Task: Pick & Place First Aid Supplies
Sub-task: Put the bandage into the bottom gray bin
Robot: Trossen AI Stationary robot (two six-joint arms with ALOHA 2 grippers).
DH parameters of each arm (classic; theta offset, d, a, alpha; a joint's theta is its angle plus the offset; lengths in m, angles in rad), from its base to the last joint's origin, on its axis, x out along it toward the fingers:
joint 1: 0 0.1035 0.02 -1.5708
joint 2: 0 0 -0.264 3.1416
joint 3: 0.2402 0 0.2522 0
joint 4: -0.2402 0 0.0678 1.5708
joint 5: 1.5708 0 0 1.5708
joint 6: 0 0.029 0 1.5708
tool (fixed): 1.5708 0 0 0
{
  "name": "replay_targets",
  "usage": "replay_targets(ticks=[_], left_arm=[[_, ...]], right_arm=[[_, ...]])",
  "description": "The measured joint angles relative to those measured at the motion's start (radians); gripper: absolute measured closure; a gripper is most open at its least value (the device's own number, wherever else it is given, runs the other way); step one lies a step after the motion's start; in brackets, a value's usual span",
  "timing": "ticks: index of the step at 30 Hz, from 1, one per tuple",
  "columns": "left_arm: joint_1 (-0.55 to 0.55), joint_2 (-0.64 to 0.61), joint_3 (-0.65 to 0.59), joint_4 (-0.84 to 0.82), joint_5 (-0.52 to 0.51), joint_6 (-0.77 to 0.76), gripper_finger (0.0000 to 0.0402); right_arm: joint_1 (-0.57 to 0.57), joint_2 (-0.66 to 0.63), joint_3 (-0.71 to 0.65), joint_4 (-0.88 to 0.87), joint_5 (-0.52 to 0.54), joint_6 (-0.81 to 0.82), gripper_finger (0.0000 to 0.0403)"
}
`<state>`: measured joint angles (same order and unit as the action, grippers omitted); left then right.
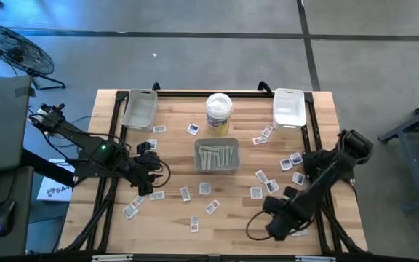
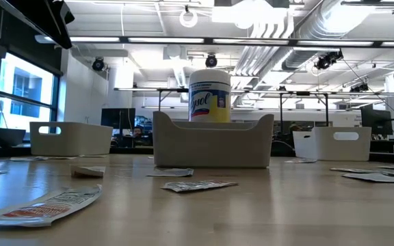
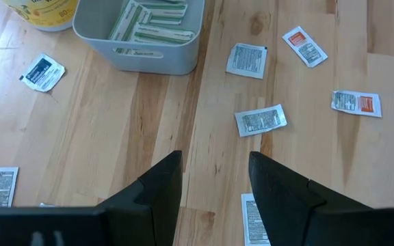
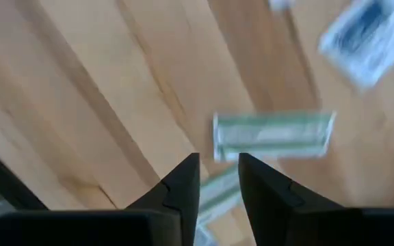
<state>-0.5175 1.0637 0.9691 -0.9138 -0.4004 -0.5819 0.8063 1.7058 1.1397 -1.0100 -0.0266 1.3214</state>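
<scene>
Fingers (image 4: 183, 188) of the right gripper (image 1: 276, 227), dark wedge-shaped plastic, stand a narrow gap apart and hold nothing; in the high view it sits at the lower right of the frame, low over the pale planked wood of the table (image 1: 173, 225). Just beyond its tips lies a long, narrow green-and-white packet (image 4: 273, 135), flat on the boards, with a blurred blue-printed square (image 4: 361, 31) farther off. The left gripper (image 1: 151, 164), left of centre, has its matte black jaws spread fairly wide, empty, above bare wood. Small flat paper packets (image 1: 206, 188), mostly white squares with dark, blue or orange print, are scattered across the tabletop. At centre a rounded grey tray (image 1: 233, 166) holds a row of long pale strips (image 1: 215, 156). Behind it stands a round white tub (image 1: 219, 113) with a yellow label, flanked by a grey bin (image 1: 140, 109) at upper left and a white bin (image 1: 289, 108) at upper right.
</scene>
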Motion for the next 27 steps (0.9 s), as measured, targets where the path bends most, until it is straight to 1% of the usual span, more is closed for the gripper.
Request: replay_targets(ticks=[4,7,12,17,23,27], left_arm=[[0.0,0.0,0.0,0.0,0.0,0.0,0.0236],[0.0,0.0,0.0,0.0,0.0,0.0,0.0236],[0.0,0.0,0.0,0.0,0.0,0.0,0.0236],[0.0,0.0,0.0,0.0,0.0,0.0,0.0236],[0.0,0.0,0.0,0.0,0.0,0.0,0.0236],[0.0,0.0,0.0,0.0,0.0,0.0,0.0236]], right_arm=[[0.036,0.0,-0.06,0.044,-0.051,0.089,0.0319],[0.043,0.0,-0.083,0.1,-0.042,0.09,0.032],[0.042,0.0,-0.117,0.162,0.029,0.013,0.032],[0.042,0.0,-0.169,0.183,0.02,0.006,0.032],[0.04,-0.006,-0.249,0.335,0.02,-0.046,0.032],[0.038,-0.008,-0.286,0.36,0.022,-0.07,0.0321]])
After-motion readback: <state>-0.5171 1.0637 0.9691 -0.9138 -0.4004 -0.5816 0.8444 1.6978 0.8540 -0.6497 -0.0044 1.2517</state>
